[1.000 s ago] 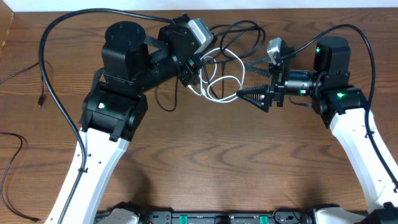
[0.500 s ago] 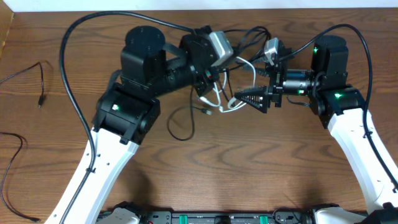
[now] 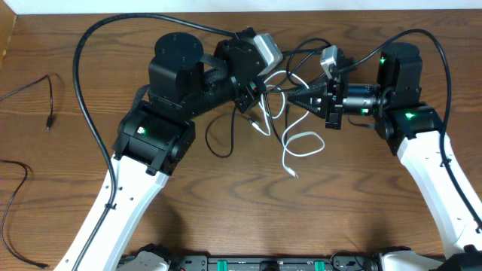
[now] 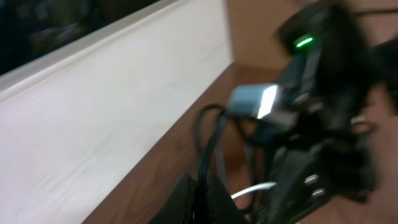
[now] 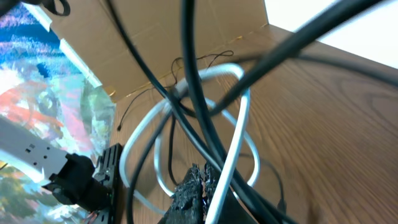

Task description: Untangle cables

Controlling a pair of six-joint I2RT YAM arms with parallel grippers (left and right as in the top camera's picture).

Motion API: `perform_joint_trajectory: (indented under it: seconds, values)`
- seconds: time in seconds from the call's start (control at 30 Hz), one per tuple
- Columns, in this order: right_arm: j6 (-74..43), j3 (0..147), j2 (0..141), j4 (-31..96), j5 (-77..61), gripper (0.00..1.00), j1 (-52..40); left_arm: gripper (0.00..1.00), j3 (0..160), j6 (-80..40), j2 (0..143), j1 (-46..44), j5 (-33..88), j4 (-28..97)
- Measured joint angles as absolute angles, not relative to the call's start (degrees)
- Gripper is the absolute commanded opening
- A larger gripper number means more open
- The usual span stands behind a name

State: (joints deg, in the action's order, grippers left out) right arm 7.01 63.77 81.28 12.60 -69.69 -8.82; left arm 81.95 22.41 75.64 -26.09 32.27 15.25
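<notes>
A bunch of black cables (image 3: 295, 51) and one white cable (image 3: 304, 143) hangs between my two grippers at the back of the table. My left gripper (image 3: 254, 96) is shut on a black cable (image 4: 205, 146), which runs up from between its fingers (image 4: 202, 191). My right gripper (image 3: 292, 93) points left into the bunch, its jaws pressed together (image 5: 202, 177). The white cable (image 5: 239, 124) and black ones cross in front of its fingers; nothing shows pinched between them. The white cable's lower loop hangs above the table, ending in a plug (image 3: 294, 175).
Two thin black cables lie apart at the far left (image 3: 50, 96) and the left edge (image 3: 16, 188). A black loop (image 3: 218, 139) rests beside my left arm. A white wall (image 4: 112, 93) lines the table's back. A cardboard box (image 5: 155, 37) stands beyond the table.
My right gripper has closed and shifted slightly back. The white cable has slid off it and dropped into a loop toward the table's middle. My left arm moved right, and is still moving.
</notes>
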Motion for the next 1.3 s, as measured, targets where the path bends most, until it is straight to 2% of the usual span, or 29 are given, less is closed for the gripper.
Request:
perform_joint_trajectory:
  seconds: [0.13,0.3,0.43,0.6,0.73,0.77,0.83,0.87,0.9,1.0,1.3]
  values:
    - [5.9,63.8,81.3,12.6,-69.7,0.01,-6.8,0.07,82.0,22.4,75.6,-26.1,21.4,17.5]
    - [4.4,63.8,81.3,12.5,-71.8,0.01,-2.8,0.07,82.0,22.5,75.6,-25.9,2.0,20.4]
    - [3.9,63.8,81.3,11.5,-76.4,0.01,0.3,0.08,82.0,22.5,75.6,-24.4,-6.6,23.6]
    - [2.7,63.8,81.3,8.6,-80.3,0.01,1.6,0.08,82.0,22.4,75.7,-22.9,-6.6,26.4]
    - [0.3,63.7,81.3,4.6,-81.6,0.01,1.6,0.08,82.0,22.5,75.9,-22.9,5.4,26.9]
    - [-0.2,63.8,81.3,3.9,-81.8,0.01,1.6,0.14,82.0,22.5,76.0,-22.9,8.6,27.0]
    - [-1.5,63.8,81.3,2.4,-82.1,0.01,1.6,0.41,82.0,22.3,76.5,-23.0,15.5,27.3]
    - [-2.2,63.8,81.3,1.5,-82.3,0.01,1.6,0.70,82.0,22.4,76.8,-23.0,18.3,27.7]
    - [-3.1,63.8,81.3,0.6,-82.5,0.01,1.6,0.82,82.0,22.5,77.2,-23.0,22.1,28.5]
    - [-6.8,63.7,81.4,-5.5,-82.8,0.01,1.6,0.89,82.0,22.4,78.5,-23.0,28.7,30.4]
    - [-20.2,63.8,81.4,-22.4,-83.0,0.01,1.6,0.91,82.0,22.4,83.1,-23.0,41.1,31.7]
